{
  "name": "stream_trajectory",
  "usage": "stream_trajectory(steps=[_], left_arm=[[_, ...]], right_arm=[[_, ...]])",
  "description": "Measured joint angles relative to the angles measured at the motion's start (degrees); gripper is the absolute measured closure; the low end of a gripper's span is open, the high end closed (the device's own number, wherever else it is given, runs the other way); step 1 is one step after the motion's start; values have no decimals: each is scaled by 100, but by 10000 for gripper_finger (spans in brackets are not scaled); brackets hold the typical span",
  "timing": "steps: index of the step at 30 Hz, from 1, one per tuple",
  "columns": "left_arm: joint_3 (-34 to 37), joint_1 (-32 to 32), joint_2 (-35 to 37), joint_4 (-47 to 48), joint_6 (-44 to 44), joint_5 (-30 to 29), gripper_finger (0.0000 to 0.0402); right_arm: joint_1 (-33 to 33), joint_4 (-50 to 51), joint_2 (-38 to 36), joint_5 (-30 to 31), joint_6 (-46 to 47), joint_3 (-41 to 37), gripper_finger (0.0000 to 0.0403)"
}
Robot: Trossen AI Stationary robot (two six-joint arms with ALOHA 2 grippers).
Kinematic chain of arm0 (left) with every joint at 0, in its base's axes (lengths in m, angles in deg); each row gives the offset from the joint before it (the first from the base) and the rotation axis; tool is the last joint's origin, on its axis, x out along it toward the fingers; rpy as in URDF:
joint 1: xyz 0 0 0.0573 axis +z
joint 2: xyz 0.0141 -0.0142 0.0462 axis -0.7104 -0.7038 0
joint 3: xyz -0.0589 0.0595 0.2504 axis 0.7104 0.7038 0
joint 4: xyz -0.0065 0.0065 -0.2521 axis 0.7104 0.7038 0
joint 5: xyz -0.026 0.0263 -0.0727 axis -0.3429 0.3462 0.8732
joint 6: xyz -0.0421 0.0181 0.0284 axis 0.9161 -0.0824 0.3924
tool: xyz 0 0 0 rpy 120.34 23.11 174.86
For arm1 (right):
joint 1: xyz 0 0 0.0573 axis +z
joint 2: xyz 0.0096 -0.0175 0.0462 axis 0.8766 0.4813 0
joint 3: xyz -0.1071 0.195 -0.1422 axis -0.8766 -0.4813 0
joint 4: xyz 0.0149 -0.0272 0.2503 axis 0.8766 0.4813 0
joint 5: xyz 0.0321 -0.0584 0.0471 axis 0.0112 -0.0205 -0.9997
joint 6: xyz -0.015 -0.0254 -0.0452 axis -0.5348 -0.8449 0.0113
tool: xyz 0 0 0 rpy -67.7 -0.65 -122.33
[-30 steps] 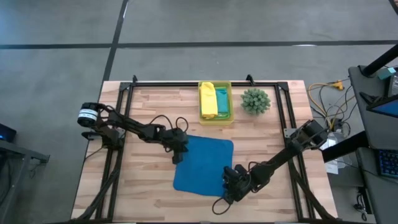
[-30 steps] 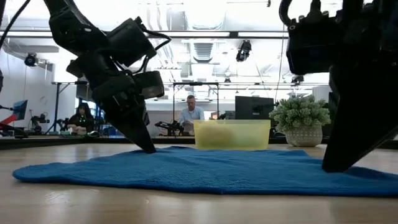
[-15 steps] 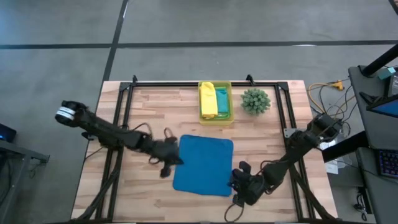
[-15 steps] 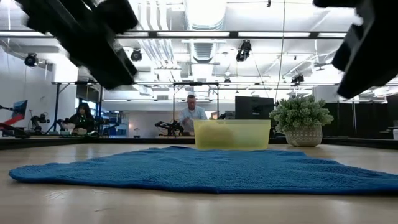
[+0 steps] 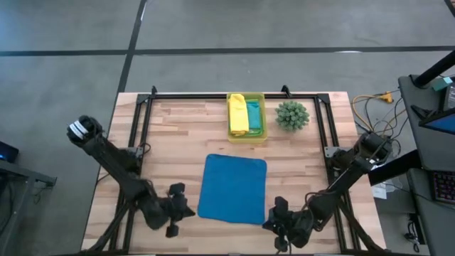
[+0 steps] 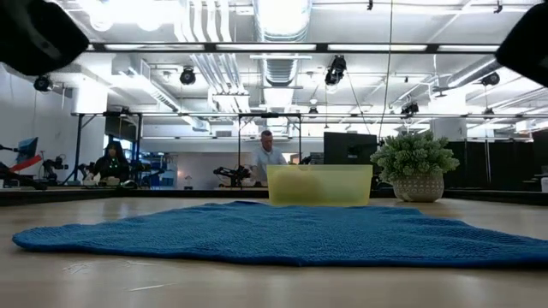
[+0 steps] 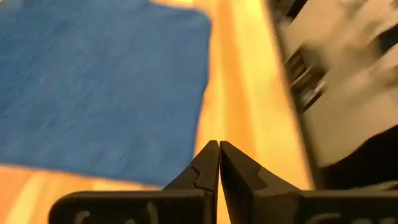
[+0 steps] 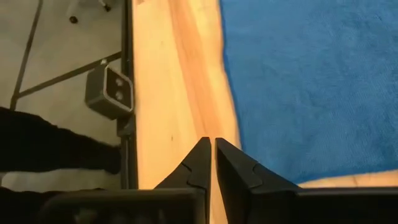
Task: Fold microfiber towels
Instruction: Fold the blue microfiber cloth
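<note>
The royal blue towel (image 5: 233,189) lies spread flat on the table's middle, a single layer as far as shows; it also shows in the low view (image 6: 282,231). The yellow towel (image 5: 237,114) and the teal towel (image 5: 254,114) lie folded in the bin. The lime green towel does not show. My left gripper (image 5: 181,208) is shut and empty beside the blue towel's near left corner, with the towel (image 7: 99,81) ahead of its fingers (image 7: 219,149). My right gripper (image 5: 276,215) is shut and empty off the near right corner (image 8: 212,146).
The translucent yellow-green bin (image 5: 246,135) stands at the far middle, with the spiky green plant (image 5: 292,114) to its right. A black frame runs along the table's sides. People sit in the room beyond the table (image 6: 264,154).
Both grippers have risen off the blue towel and gone toward the table's near edge, the left from the towel's left side, the right from its near right part. The towel stays flat on the table.
</note>
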Motion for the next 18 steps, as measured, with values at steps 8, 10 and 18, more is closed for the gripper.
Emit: stream_trajectory(steps=[8, 10, 18], left_arm=[[-1122, -25, -1242, 1462, -129, -121, 400], [-1179, -7, -1421, 1282, -444, -17, 391], [-1029, 121, -1580, 681, -1245, 212, 286]], right_arm=[[4, 0, 0, 45, -623, -12, 330], [-15, 2, 0, 41, -786, -22, 311], [-21, -29, 321, 27, -910, -33, 249]])
